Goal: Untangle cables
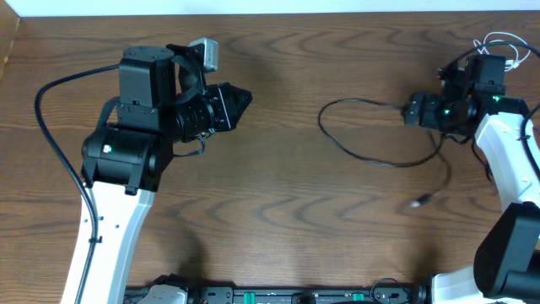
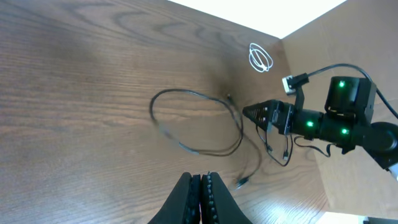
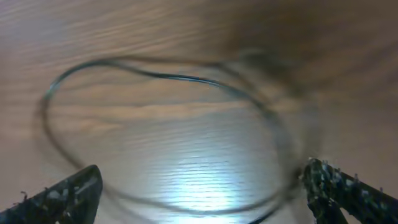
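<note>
The black cable (image 1: pixel 371 159) lies in one wide loop on the wooden table right of centre, with a plug end (image 1: pixel 419 201) trailing toward the front. It also shows in the left wrist view (image 2: pixel 186 91) and, blurred, in the right wrist view (image 3: pixel 174 76). The white cable (image 1: pixel 506 40) is a small coil at the far right edge, apart from the black one; the left wrist view shows it too (image 2: pixel 261 57). My right gripper (image 1: pixel 409 110) is open, low over the right side of the black loop (image 3: pixel 205 186). My left gripper (image 1: pixel 243 99) is shut and empty, well left of the loop (image 2: pixel 201 183).
The table's back edge (image 1: pixel 278 12) runs along the top, with the white cable close to its right corner. A thick black arm wire (image 1: pixel 51 135) arcs beside the left arm. The arm bases stand at the front edge.
</note>
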{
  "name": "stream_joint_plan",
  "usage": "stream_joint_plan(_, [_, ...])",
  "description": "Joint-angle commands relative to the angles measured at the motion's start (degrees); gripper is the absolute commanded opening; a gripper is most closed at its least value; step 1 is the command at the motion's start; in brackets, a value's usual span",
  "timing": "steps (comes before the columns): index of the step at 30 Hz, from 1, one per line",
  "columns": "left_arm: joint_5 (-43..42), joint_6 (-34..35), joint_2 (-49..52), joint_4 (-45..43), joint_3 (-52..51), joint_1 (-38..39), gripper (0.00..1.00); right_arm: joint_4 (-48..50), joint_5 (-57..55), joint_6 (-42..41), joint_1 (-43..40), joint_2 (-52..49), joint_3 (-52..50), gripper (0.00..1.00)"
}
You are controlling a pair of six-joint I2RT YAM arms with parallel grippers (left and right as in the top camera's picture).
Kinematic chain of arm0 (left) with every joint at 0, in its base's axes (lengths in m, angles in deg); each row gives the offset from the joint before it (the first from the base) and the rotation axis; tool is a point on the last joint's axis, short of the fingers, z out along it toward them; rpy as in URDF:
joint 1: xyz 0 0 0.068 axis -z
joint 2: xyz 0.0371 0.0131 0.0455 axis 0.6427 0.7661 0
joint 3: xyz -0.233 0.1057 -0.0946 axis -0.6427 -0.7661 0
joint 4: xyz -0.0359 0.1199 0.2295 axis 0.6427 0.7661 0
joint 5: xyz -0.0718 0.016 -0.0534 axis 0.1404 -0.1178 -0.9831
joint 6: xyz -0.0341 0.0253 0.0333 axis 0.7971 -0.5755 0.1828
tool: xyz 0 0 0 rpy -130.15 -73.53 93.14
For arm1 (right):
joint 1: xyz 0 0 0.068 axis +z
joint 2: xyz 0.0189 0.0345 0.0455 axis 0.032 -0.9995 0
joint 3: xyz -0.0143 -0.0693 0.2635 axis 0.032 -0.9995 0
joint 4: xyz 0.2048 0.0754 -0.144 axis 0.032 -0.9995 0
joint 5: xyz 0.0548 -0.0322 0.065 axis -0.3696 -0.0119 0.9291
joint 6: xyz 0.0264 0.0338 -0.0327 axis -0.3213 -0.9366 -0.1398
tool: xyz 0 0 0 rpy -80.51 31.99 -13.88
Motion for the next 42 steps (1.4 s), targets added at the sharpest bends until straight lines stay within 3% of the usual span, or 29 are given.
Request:
stream_joint_plan(1, [-0.3, -1.4, 1.4, 0.3, 0.1, 0.3, 0.07, 0.5, 13.3, 8.9, 0.5, 0.5, -0.2, 0.99])
stream_joint_plan(10, [1.3, -1.6, 4.1, 0.3, 0.1, 2.6, 0.07, -0.2, 16.6, 10.0, 2.8, 0.5, 0.1, 0.99])
stream_joint_plan(14, [7.4, -1.6, 5.7, 1.4, 0.1, 2.6, 0.08, -1.2, 9.1, 12.0, 8.7, -0.1, -0.4, 0.98])
stream_joint_plan(20, [8.0, -1.6, 6.6, 3.1, 0.1, 1.3, 0.07, -3.4, 4.0, 14.6, 15.9, -2.8, -0.4, 0.96])
stream_joint_plan(23, [8.0, -1.6, 6.8, 3.1, 0.1, 0.7, 0.07, -0.4, 4.2, 13.1, 18.6, -4.4, -0.4, 0.91])
stream_joint_plan(26, [9.0, -1.6, 6.8, 3.1, 0.1, 0.7, 0.08, 3.8, 3.6, 10.1, 21.8, -7.1, -0.4, 0.8])
stream_joint_plan(32, [12.4, -1.6, 6.8, 5.2, 0.1, 0.7, 0.07, 12.0, -4.9, 3.6, 27.7, -14.3, -0.4, 0.69])
stream_joint_plan(42, [14.2, -1.6, 6.8, 6.7, 0.0, 0.7, 0.07, 15.6, -15.7, 2.1, 31.3, -18.3, -0.4, 0.49])
